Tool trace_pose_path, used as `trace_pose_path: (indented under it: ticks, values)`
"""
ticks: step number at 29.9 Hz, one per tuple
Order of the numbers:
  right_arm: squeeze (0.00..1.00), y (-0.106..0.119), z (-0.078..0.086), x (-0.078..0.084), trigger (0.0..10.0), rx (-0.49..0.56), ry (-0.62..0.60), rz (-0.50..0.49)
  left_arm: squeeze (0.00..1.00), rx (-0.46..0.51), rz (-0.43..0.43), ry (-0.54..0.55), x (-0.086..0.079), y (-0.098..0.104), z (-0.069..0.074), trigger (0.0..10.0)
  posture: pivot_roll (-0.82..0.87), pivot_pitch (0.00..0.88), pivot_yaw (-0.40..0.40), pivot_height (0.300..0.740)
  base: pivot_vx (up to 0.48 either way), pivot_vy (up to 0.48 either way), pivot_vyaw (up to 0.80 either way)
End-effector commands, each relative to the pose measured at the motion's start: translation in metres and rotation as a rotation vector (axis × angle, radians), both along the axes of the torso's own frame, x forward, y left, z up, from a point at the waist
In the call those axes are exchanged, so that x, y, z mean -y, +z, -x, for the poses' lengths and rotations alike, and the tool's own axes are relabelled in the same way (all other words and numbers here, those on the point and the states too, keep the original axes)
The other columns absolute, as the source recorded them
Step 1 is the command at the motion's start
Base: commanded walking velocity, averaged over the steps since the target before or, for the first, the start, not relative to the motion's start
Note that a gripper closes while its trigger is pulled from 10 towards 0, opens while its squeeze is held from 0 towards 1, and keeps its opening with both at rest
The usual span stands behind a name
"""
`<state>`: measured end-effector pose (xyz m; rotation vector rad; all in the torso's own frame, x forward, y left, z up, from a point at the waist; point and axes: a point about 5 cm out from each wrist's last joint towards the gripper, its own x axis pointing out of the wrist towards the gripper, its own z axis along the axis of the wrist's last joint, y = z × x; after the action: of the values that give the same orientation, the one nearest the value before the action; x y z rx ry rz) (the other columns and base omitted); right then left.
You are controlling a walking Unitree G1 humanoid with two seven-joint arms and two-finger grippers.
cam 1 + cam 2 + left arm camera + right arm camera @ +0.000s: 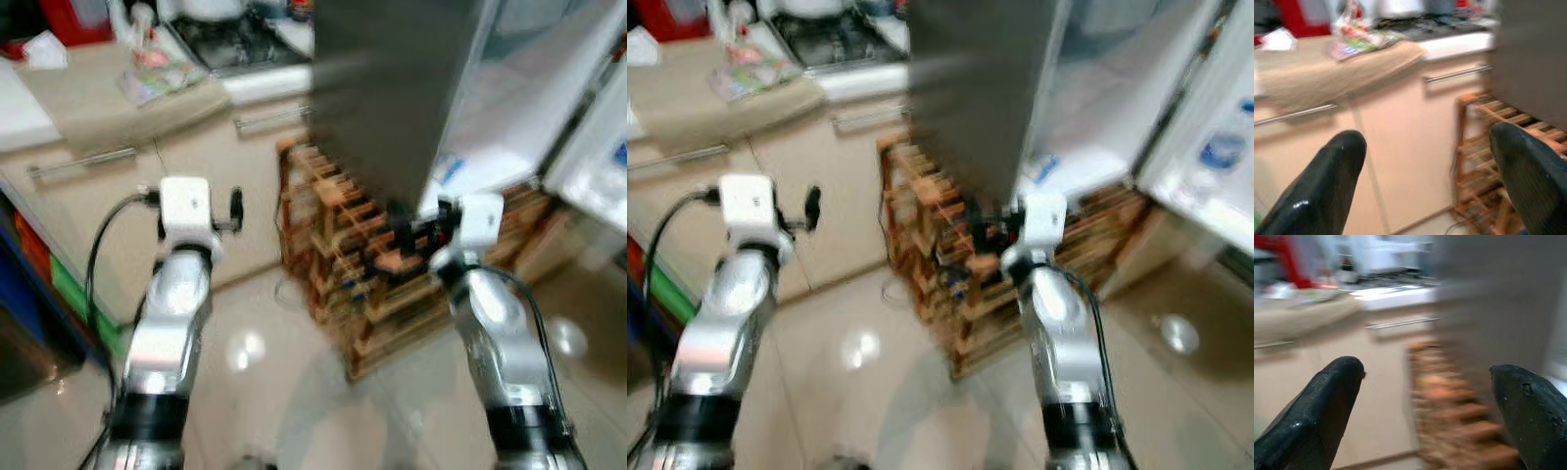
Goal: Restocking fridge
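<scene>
The grey fridge (392, 88) stands ahead, seen side-on, with its white inside (509, 108) showing past it and its open door (598, 147) at the far right. Both silver arms are raised in front of me. My left gripper (233, 208) is held before the cabinet fronts; in the left wrist view its fingers (1327, 181) stand wide apart with nothing between them. My right gripper (411, 233) is close to the fridge's lower corner, above the wooden rack (343, 245), and it is open and empty too (1425, 377). The pictures are blurred.
A beige counter (108, 108) with metal drawer handles runs along the left, carrying a colourful packet (162, 78) and a red object (73, 20). A stove top (235, 39) lies behind it. The wooden slatted rack fills the gap beside the fridge. Glossy tiled floor (294, 392) lies below.
</scene>
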<state>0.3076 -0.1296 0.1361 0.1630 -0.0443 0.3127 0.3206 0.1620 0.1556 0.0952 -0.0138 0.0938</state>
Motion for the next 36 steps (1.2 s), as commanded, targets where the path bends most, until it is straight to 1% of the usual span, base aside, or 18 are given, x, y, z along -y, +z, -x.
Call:
trace_pose_path:
  ticks: [1,4,9,12,15,16,19,22,23,24,25,29,30,32,33,36]
  values:
    - [0.04,0.003,-0.001,0.001,10.0,0.008,0.021,-0.011,0.00,0.057,-0.015,0.011,0.004,0.011,-0.006,10.0,-0.12,0.000,0.030,0.736,0.000,0.000,0.65]
    - [0.05,0.002,-0.002,-0.002,10.0,0.011,0.051,0.003,0.00,0.091,0.000,-0.046,0.011,0.021,-0.008,10.0,-0.12,0.000,0.039,0.736,0.000,0.000,0.59]
    - [0.05,0.006,-0.008,0.000,10.0,0.031,0.038,-0.019,0.00,0.090,0.016,-0.058,0.017,0.018,-0.008,10.0,-0.11,0.000,0.039,0.736,0.000,0.000,0.56]
    - [0.07,0.011,-0.012,0.005,10.0,0.047,0.015,-0.007,0.00,0.098,0.028,-0.073,0.020,0.017,-0.008,10.0,-0.11,0.000,0.023,0.736,0.000,0.000,0.54]
    - [0.09,0.010,-0.010,0.016,10.0,0.040,-0.025,0.003,0.00,0.070,0.070,-0.079,0.018,0.006,-0.003,10.0,-0.12,0.000,-0.001,0.736,0.000,0.000,0.54]
    - [0.11,0.006,-0.008,0.021,10.0,0.031,-0.044,0.021,0.00,0.056,0.098,-0.081,0.020,0.002,-0.002,10.0,-0.11,0.000,-0.008,0.736,0.000,0.000,0.51]
    - [0.12,0.002,-0.007,0.022,10.0,0.020,-0.047,0.025,0.00,0.064,0.104,-0.072,0.021,0.003,-0.002,10.0,-0.11,0.000,-0.009,0.736,0.000,0.000,0.51]
    - [0.13,0.002,-0.006,0.022,10.0,0.037,-0.079,0.049,0.00,0.090,0.092,-0.106,0.027,0.009,-0.006,10.0,-0.11,0.000,-0.003,0.736,0.000,0.000,0.51]
    - [0.04,0.001,-0.007,0.023,10.0,0.034,-0.098,0.051,0.00,0.090,0.101,-0.130,0.029,0.009,-0.007,10.0,-0.11,0.000,0.005,0.736,0.000,0.000,0.00]
    - [0.04,0.000,-0.009,0.025,10.0,0.023,-0.120,0.050,0.00,0.094,0.114,-0.150,0.031,0.010,-0.008,10.0,-0.10,0.000,0.007,0.736,0.000,0.000,0.00]
    - [0.00,0.002,-0.011,0.027,10.0,0.036,-0.156,0.065,0.00,0.090,0.120,-0.183,0.033,0.011,-0.010,10.0,-0.10,0.000,0.016,0.736,0.480,0.000,0.00]
    - [0.00,0.011,-0.012,0.030,10.0,0.086,-0.225,0.070,0.00,0.107,0.120,-0.205,0.034,0.016,-0.012,10.0,-0.10,0.000,0.020,0.736,0.480,0.000,0.00]
    - [0.00,0.020,-0.009,0.028,10.0,0.154,-0.249,0.071,0.00,0.133,0.126,-0.206,0.032,0.020,-0.014,10.0,-0.11,0.000,0.026,0.736,0.480,0.000,0.00]
    - [0.00,0.026,-0.007,0.025,10.0,0.204,-0.244,0.076,0.00,0.154,0.126,-0.204,0.030,0.024,-0.015,10.0,-0.11,0.000,0.027,0.736,0.480,0.000,0.00]
    - [0.00,0.028,-0.007,0.022,10.0,0.212,-0.241,0.079,0.00,0.167,0.128,-0.201,0.029,0.026,-0.016,10.0,-0.11,0.000,0.027,0.736,0.480,0.000,0.00]
    - [0.00,0.027,-0.008,0.021,10.0,0.206,-0.235,0.070,0.00,0.183,0.144,-0.189,0.028,0.029,-0.017,10.0,-0.10,0.000,0.027,0.736,0.480,0.000,0.00]
